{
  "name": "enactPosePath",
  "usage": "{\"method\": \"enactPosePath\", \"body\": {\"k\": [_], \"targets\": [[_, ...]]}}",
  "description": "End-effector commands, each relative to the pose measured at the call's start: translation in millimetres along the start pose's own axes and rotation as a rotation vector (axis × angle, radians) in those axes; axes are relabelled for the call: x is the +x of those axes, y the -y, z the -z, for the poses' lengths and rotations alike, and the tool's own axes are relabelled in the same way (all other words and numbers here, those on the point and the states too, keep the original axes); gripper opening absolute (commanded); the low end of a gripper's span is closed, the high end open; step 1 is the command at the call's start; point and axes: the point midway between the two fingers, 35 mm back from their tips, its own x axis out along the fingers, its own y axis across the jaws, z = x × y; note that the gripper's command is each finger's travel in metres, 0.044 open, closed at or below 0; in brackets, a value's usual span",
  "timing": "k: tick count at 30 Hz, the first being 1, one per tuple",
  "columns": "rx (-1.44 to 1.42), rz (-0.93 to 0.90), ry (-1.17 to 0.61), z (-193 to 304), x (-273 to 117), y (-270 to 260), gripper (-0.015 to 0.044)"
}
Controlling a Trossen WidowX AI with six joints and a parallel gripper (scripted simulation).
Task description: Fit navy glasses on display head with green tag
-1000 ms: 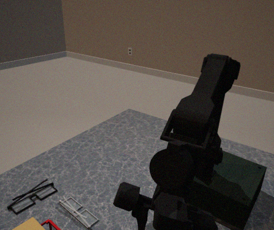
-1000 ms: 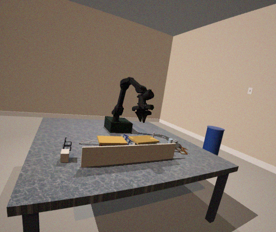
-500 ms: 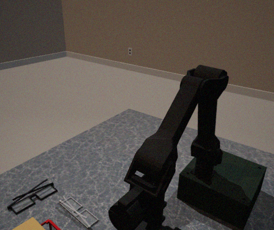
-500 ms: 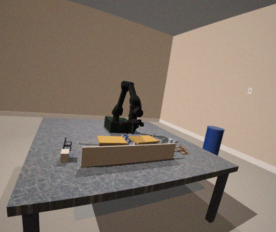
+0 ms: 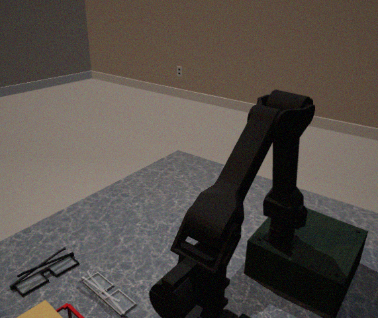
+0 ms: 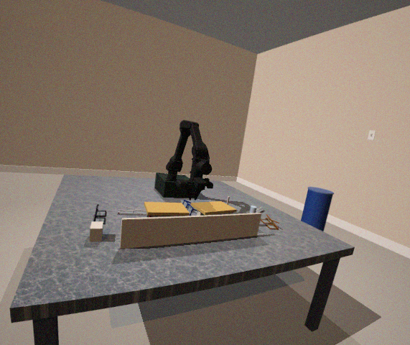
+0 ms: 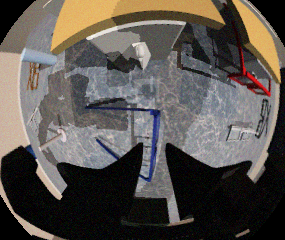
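Note:
The navy glasses (image 6: 187, 204) (image 7: 157, 119) are on the table below my gripper, temples spread to the left in the wrist view. My gripper (image 7: 154, 146) (image 6: 194, 198) is partly open. Its fingertips are on either side of the front frame in the wrist view, with visible gaps; their height above it is hard to judge. One display head (image 7: 132, 11) (image 6: 214, 207) has a flat yellow top and a pale nose (image 7: 141, 51). The other head (image 7: 257, 35) (image 6: 166, 208) (image 5: 42, 312) also has a yellow top, with red glasses (image 7: 254, 81) (image 5: 74, 311) at it. I cannot see a green tag.
Black glasses (image 5: 46, 272) and white glasses (image 5: 104, 291) lie to one side. Brown glasses (image 6: 271, 223), a light blue cylinder (image 7: 38, 55) and a peg stand (image 7: 61, 135) are on the other. A long tan panel (image 6: 189, 231) and a cream block (image 6: 96, 231) stand beyond the heads.

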Motion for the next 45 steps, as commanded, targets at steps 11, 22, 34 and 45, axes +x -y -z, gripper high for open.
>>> {"method": "enactPosePath", "body": {"k": [11, 22, 34, 45], "targets": [[0.004, -0.004, -0.003, 0, 17, 1, 0.0120], [0.004, -0.004, -0.003, 1, 36, 3, 0.0120], [0.004, -0.004, -0.003, 2, 55, 5, 0.0120], [0.004, -0.004, -0.004, 3, 61, 5, 0.0120]]}}
